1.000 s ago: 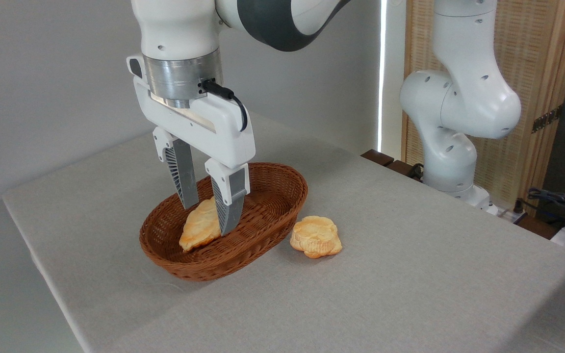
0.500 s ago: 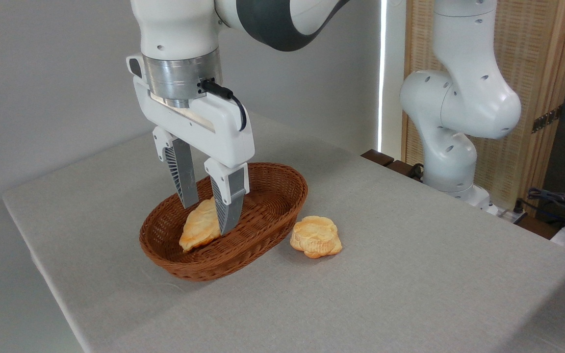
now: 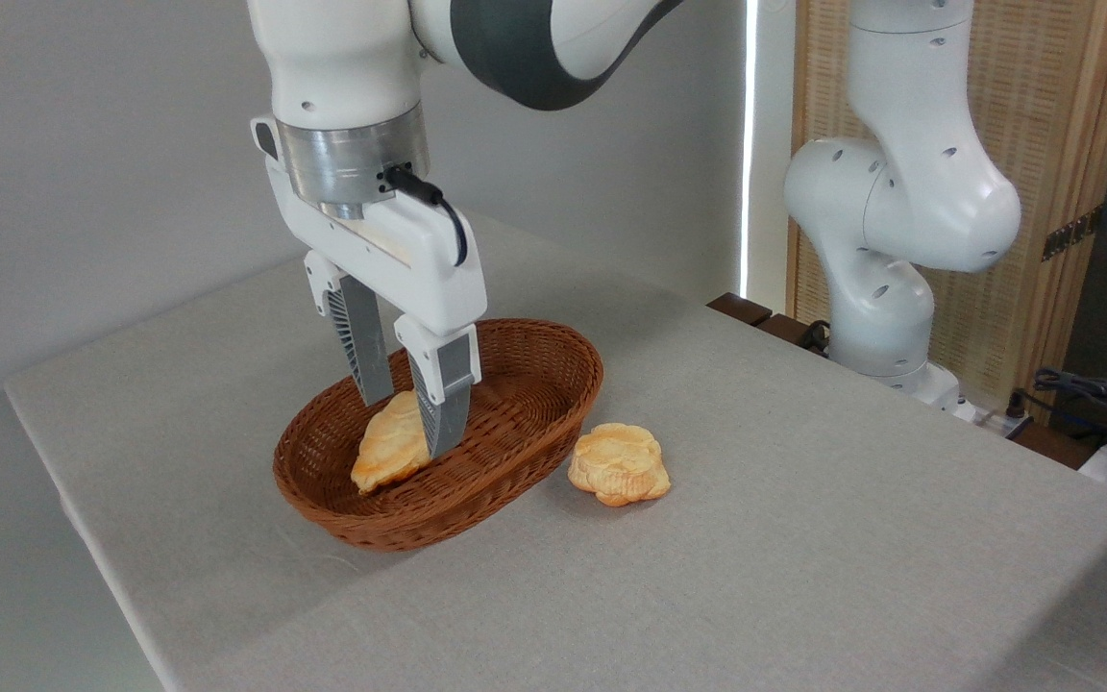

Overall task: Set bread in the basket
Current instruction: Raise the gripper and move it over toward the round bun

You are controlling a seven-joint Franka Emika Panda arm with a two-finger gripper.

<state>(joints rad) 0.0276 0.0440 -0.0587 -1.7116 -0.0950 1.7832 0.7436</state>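
The gripper [image 3: 406,423] points down into the basket [image 3: 525,423], its 2 fingers spread apart on either side of the upper end of the braided bread [image 3: 388,448], without a clear clamp on it. That piece lies inside the basket, leaning on the left inner wall. The round bread [image 3: 618,464] sits on the grey table [image 3: 803,500], just beside the basket's right rim.

You have two bread pieces, the braided piece [image 3: 388,448] inside and the flower-shaped piece [image 3: 618,464] on the table [image 3: 803,538] to its right, plus one wicker basket [image 3: 525,423] and one gripper [image 3: 407,419].
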